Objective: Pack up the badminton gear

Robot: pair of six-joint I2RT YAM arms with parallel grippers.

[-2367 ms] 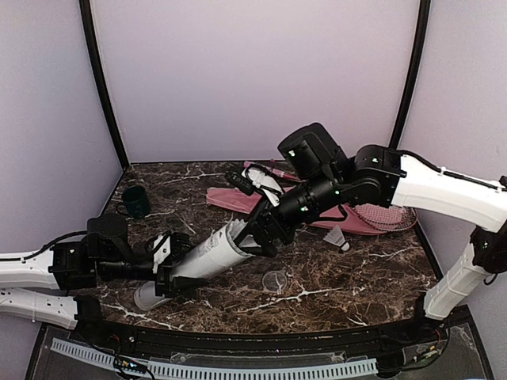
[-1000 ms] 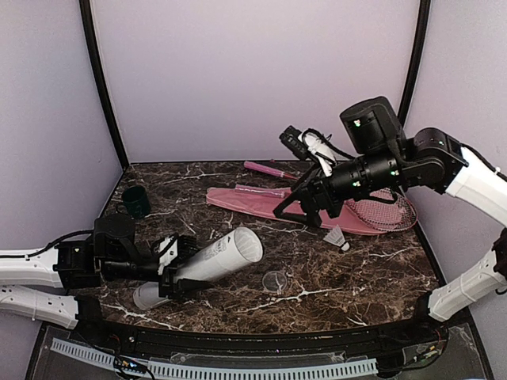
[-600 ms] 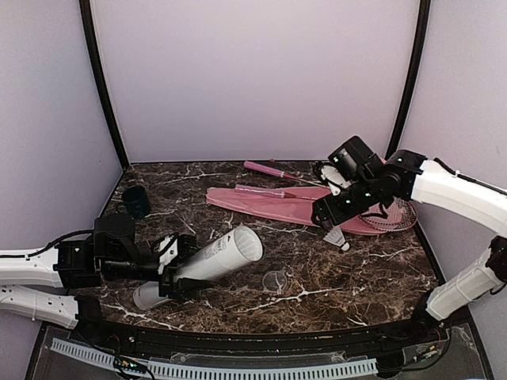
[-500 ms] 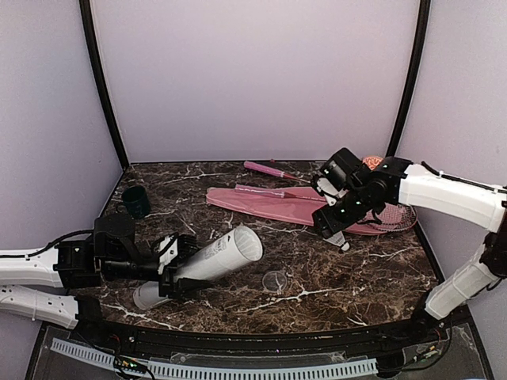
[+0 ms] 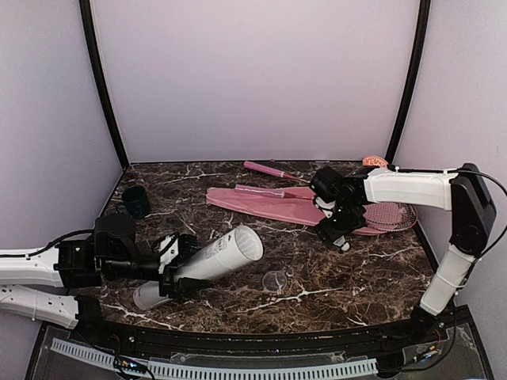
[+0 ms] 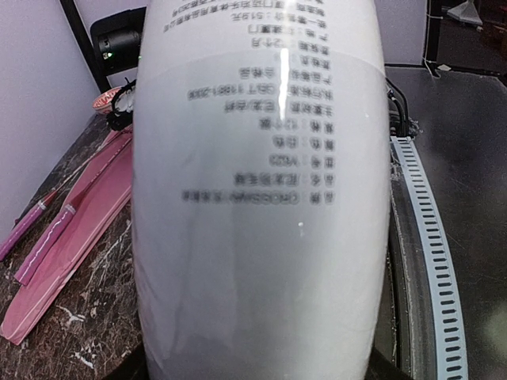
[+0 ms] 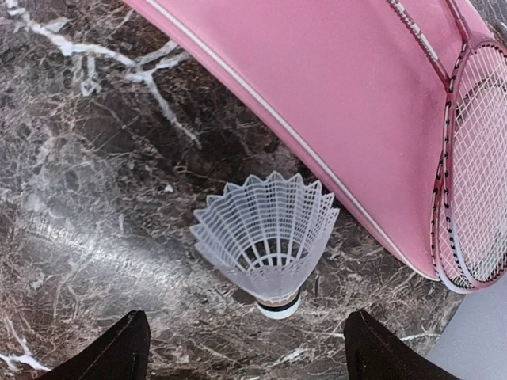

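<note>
My left gripper (image 5: 169, 275) is shut on the long pale grey tube (image 5: 212, 259), which is tilted with its open mouth up and to the right. In the left wrist view the tube (image 6: 261, 198) fills the middle of the frame. My right gripper (image 7: 252, 355) is open and low over a white shuttlecock (image 7: 265, 236) that lies on the marble, one finger on each side. In the top view the gripper (image 5: 336, 233) mostly hides the shuttlecock (image 5: 343, 244). The pink cover (image 5: 269, 204) lies just behind, with a racket head (image 5: 390, 214) at its right end and a pink handle (image 5: 268, 169) behind it.
A small dark green cup (image 5: 135, 201) stands at the back left. An orange-patterned bowl (image 5: 374, 161) sits in the back right corner. A small clear lid (image 5: 275, 279) lies on the marble right of the tube. The cover's edge (image 7: 341, 103) and racket strings (image 7: 479, 182) are close by.
My right arm left the tube's mouth, swung up and to the right, then came down over the shuttlecock by the cover. The left arm and tube have not moved.
</note>
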